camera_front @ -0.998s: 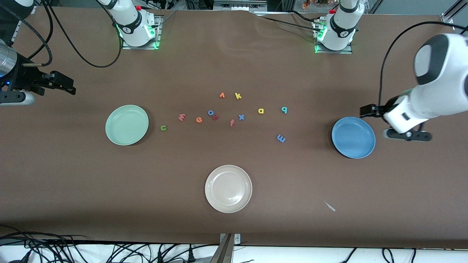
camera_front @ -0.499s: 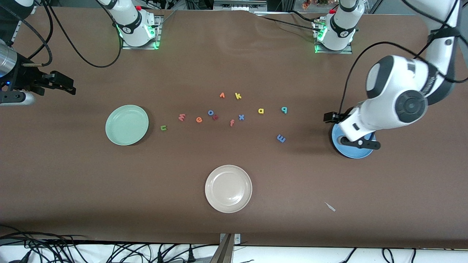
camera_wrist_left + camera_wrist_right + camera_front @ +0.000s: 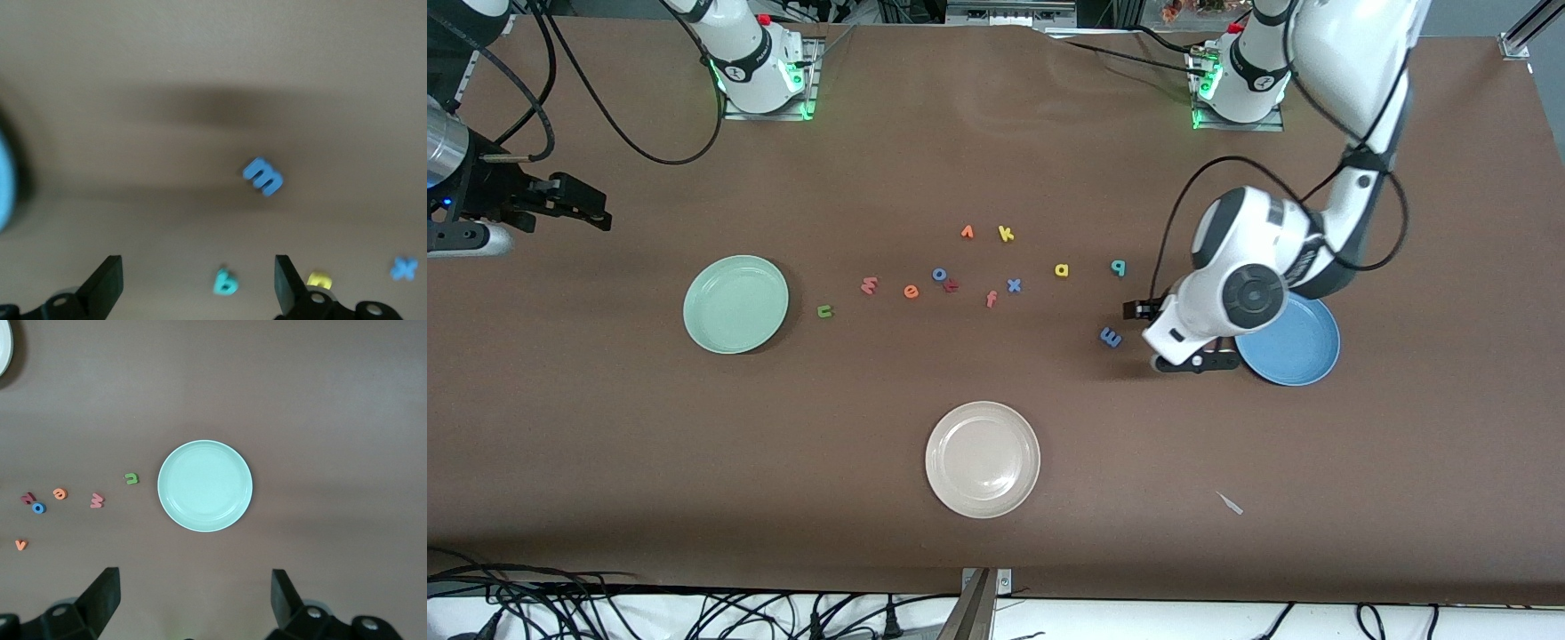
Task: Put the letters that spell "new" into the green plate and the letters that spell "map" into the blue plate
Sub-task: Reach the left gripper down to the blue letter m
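Green n [image 3: 825, 310], pinkish-red w [image 3: 869, 285] and orange e [image 3: 911, 292] lie in a row beside the green plate [image 3: 735, 304]. Yellow a [image 3: 1062, 270] and teal p [image 3: 1118, 267] lie nearer the blue plate [image 3: 1303, 351]. The blue m [image 3: 1111, 337] is closest to it. My left gripper [image 3: 197, 283] hangs open and empty over the table between the m [image 3: 263, 176] and the blue plate. My right gripper [image 3: 591, 213] waits open and empty at the right arm's end of the table, with the green plate [image 3: 205, 485] in its wrist view.
Other letters lie among them: blue o [image 3: 940, 274], a dark red letter [image 3: 951, 285], orange f [image 3: 991, 299], blue x [image 3: 1014, 285], orange v [image 3: 967, 232], yellow k [image 3: 1006, 234]. A cream-white plate [image 3: 983, 459] sits nearer the front camera.
The left arm has swung from the table's end across the blue plate and now hangs close to the blue m. The right arm and all letters have stayed put.
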Robot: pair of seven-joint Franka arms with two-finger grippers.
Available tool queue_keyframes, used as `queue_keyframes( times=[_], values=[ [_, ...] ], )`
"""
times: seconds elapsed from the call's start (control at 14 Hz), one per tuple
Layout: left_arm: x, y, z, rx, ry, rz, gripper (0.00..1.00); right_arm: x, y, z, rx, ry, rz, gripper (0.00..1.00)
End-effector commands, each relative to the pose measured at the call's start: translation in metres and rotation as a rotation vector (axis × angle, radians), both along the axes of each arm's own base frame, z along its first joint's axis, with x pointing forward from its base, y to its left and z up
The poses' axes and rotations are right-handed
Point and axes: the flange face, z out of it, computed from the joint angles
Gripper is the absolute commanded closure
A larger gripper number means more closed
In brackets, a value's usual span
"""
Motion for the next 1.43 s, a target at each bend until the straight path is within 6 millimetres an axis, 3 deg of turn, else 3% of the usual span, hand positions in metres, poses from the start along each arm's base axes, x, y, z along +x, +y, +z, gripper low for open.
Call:
queue_keyframes(
  times=[0.0,0.21,0.71,0.93,1.14,1.35],
  values=[
    [-0.003,-0.010,-0.010,0.002,-0.030,0.166,0.00,-0.001,0.001,0.004,-0.004,-0.001,0.000,0.00],
    [-0.023,-0.033,-0.036,0.015,-0.091,0.371,0.00,-0.001,0.001,0.004,-0.004,-0.003,-0.001,0.00],
    [-0.045,-0.058,-0.059,0.044,-0.158,0.605,0.05,0.000,0.000,0.004,-0.004,-0.004,-0.003,0.00],
    [-0.049,-0.059,-0.072,0.104,-0.203,0.671,0.09,0.001,-0.001,0.003,-0.005,-0.004,-0.006,0.00],
    [-0.052,-0.059,-0.090,0.166,-0.239,0.683,0.18,0.001,-0.004,0.002,-0.003,-0.003,-0.012,0.00],
    [-0.052,-0.060,-0.095,0.170,-0.234,0.697,0.25,0.001,-0.005,0.002,0.009,-0.001,-0.017,0.00]
  ],
)
